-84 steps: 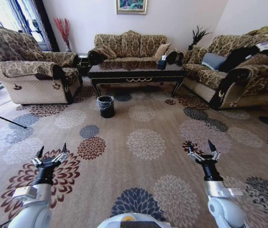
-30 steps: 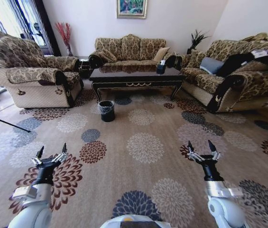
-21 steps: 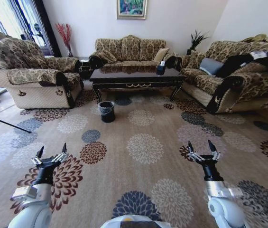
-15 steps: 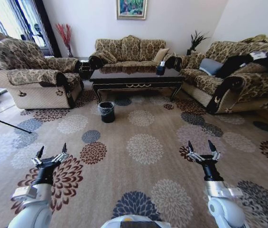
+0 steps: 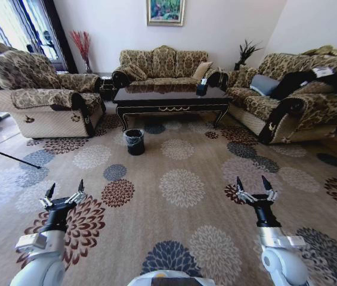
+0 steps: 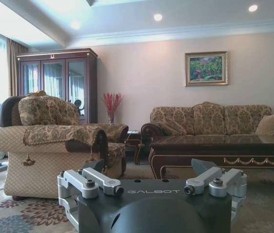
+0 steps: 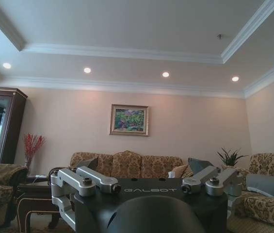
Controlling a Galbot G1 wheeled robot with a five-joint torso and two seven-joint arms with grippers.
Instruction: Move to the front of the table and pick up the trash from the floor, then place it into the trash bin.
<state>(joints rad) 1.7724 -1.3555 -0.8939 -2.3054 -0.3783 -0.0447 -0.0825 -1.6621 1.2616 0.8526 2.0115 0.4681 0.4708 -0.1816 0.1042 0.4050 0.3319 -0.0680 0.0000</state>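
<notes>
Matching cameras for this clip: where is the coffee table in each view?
Head view: table at upper centre, before the far sofa, trash bin on the carpet near its front left corner.
Left wrist view: table beyond the left gripper.
Right wrist view: cannot tell.
Shared landmark: framed painting.

Trash on floor: too small for me to tell apart from carpet pattern. Table far off; small dark object on its right end unreadable. Bin contents hidden by liner. In my left wrist view, table cut off by frame edge, lower part hidden behind my own gripper body.
</notes>
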